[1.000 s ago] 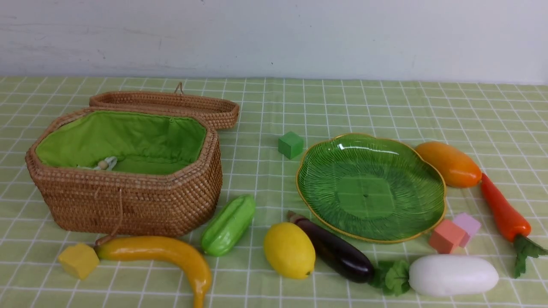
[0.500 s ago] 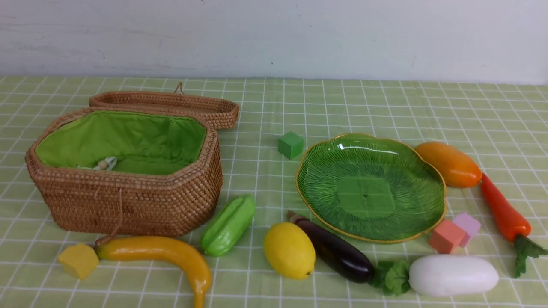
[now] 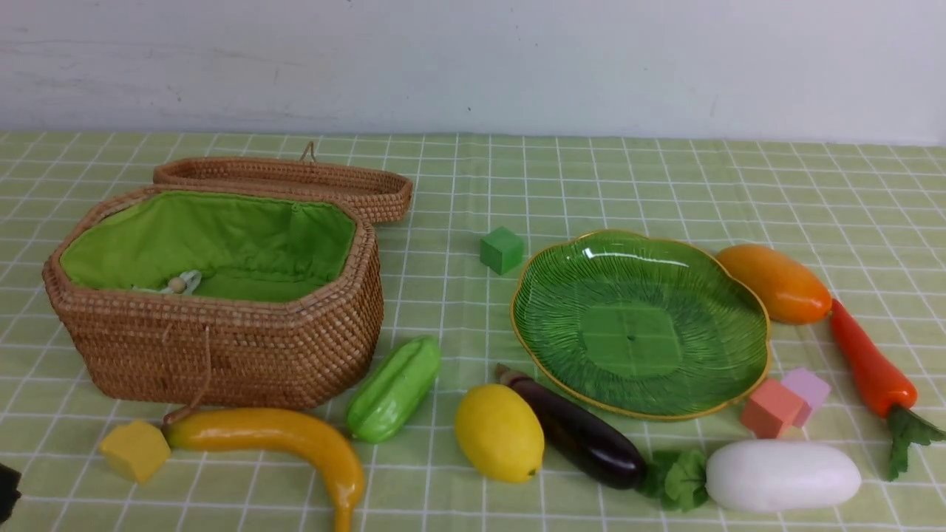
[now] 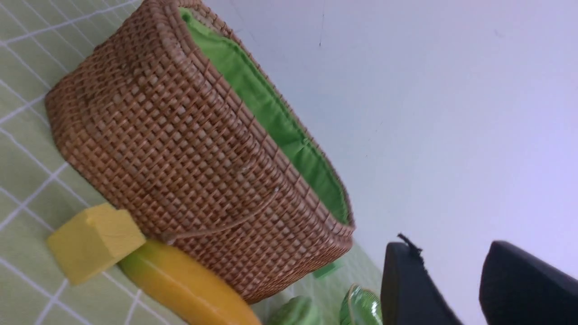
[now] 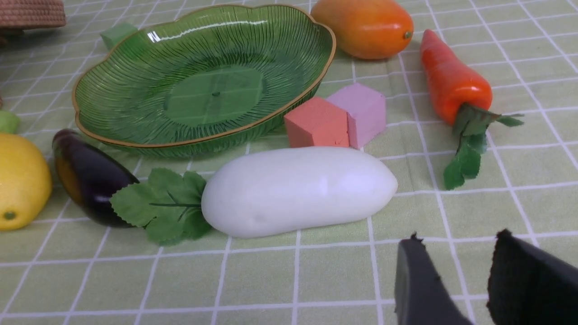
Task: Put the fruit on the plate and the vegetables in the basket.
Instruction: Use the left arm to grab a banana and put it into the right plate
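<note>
the left tool [image 4: 451, 253] has just begun to show in the front view. a dark sliver, most likely part of it or its arm, now pokes in at the near left corner of the worktop [image 3: 665, 185], where a moment ago there was only cloth. its two black fingers stand apart with nothing between them, seen from its wrist camera alongside the near wall of the basket [image 3: 222, 355]. the right tool [image 5: 458, 241] is also spread and empty. it shows only in its own wrist camera, hovering just near of the white radish [image 3: 783, 475].

nothing else has moved. the plate [image 3: 635, 325] sits bare, right of centre. the open basket, on the left, holds no toy. the banana [image 3: 281, 436] lies just in front of the basket, with a yellow block [image 3: 135, 449] at its left end, touching or almost so. the gourd [image 3: 394, 388] rests beside the basket's near right corner. the lemon [image 3: 499, 432] and the eggplant [image 3: 584, 436] lie side by side, near of the plate. the mango [image 3: 776, 283] and the carrot [image 3: 868, 362] lie to the plate's right.

so the sorting has not started. i judge the left arm is opening the job, with the banana or the gourd as its closest pick.
</note>
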Available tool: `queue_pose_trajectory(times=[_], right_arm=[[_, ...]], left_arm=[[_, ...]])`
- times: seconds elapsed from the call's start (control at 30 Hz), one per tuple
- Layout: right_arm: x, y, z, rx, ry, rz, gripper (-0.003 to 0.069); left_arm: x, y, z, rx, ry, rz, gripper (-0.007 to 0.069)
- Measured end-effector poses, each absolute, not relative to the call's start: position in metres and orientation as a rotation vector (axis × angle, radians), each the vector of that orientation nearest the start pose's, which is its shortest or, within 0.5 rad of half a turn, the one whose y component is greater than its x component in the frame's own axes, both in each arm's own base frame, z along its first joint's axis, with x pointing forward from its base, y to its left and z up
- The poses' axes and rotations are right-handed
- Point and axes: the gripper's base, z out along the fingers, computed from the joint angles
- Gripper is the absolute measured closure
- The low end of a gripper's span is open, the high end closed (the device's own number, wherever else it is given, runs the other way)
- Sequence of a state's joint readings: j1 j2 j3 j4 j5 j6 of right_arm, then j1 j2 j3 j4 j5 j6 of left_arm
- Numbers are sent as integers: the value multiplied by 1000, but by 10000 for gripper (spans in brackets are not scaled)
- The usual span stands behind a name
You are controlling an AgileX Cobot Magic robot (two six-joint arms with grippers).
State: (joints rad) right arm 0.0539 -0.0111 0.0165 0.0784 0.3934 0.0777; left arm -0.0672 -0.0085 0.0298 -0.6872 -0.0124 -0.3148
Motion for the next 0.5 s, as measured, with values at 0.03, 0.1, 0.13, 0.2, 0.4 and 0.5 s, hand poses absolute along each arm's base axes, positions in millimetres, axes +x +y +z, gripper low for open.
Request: queue_pose_trajectory(times=[0.03, 0.1, 0.13, 0.2, 0.4, 0.5], right_arm=[[52, 6, 173, 70, 1883, 168, 417], [52, 6, 173, 70, 1883, 168, 417], [52, 6, 173, 70, 1883, 168, 417], [52, 6, 173, 70, 1883, 168, 417], [52, 5, 174, 69, 1863, 166, 417], [54, 6, 178, 145, 1794, 246, 417]], left_arm=[[57, -3, 205, -716, 1373, -856, 386], [57, -2, 206, -735, 1355, -871, 386], [57, -2, 206, -737, 1357, -874, 386], [56, -4, 211, -724, 1369, -889, 403], [44, -13, 259, -531, 1426, -869, 593], [44, -22, 287, -400, 1565, -826, 638]])
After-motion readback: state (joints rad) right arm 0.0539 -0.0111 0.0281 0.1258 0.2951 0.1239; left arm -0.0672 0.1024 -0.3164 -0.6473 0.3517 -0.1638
